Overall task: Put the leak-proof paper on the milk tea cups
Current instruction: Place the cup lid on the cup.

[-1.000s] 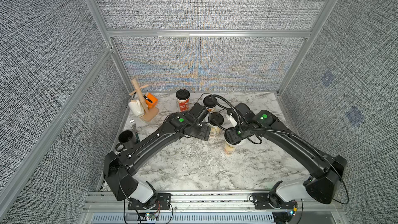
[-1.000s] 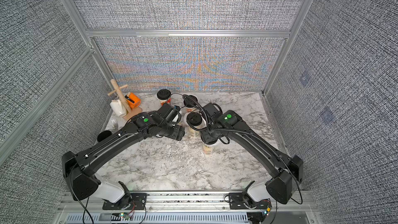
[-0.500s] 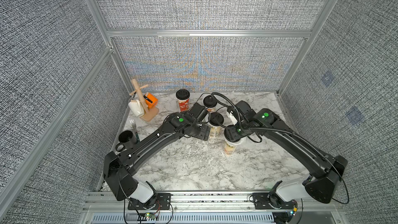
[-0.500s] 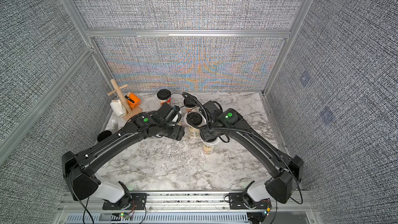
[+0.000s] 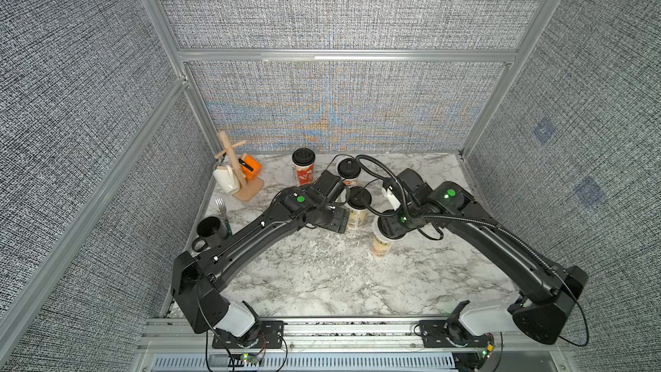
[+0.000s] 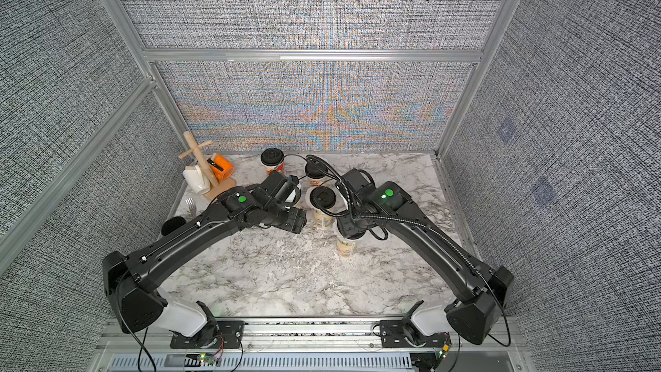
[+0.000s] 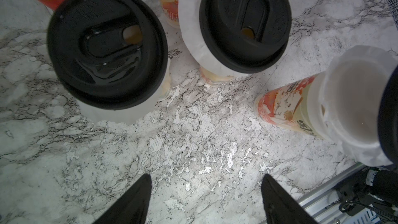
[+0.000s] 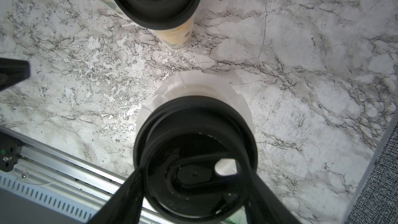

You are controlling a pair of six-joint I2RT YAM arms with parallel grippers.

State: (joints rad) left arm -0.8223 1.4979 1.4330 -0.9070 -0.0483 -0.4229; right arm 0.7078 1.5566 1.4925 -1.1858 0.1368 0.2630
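The right gripper (image 8: 190, 164) holds a black lid (image 8: 193, 123) tight just over the cup (image 7: 286, 106) where the thin paper (image 8: 193, 85) lies loose on top, and the left gripper (image 7: 205, 176) hangs open and empty nearby, so a crooked push may crumple the paper or tip the cup.

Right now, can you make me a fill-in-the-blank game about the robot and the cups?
The right gripper holds a black ___ above a milk tea cup.
The left gripper is open and holds ___.
The mug sharing the wooden stand with the white mug is ___.
Missing words: lid, nothing, orange.
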